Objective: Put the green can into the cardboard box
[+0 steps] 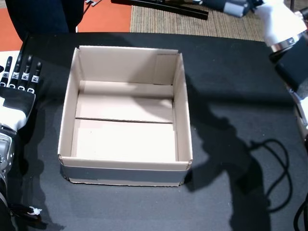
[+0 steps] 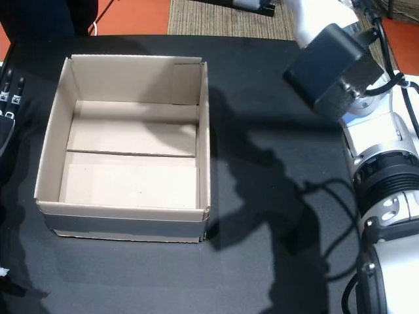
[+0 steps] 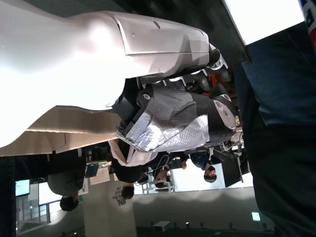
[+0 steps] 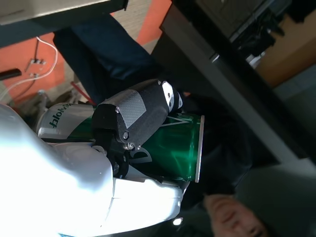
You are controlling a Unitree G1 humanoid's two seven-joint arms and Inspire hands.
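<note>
The open cardboard box (image 1: 126, 165) (image 2: 124, 213) stands on the black table (image 1: 231, 86), nothing inside it, in both head views. The green can (image 4: 178, 147) shows only in the right wrist view, where my right hand (image 4: 133, 123) is shut around its side. In the head views the right arm (image 1: 283, 23) (image 2: 330, 62) shows, raised beyond the box's far right corner; the hand is partly in frame at the top edge, and the can is not seen there. My left hand (image 1: 19, 79) (image 2: 8, 85) (image 3: 173, 118) rests at the table's left edge, fingers straight and apart, holding nothing.
The shadow of a cable (image 1: 274, 159) (image 2: 317, 196) loops on the table to the right of the box. A person in dark trousers (image 1: 43, 14) stands at the far left corner. A woven rug (image 1: 192, 21) lies beyond the table. A person's head (image 4: 237, 217) is close below the can.
</note>
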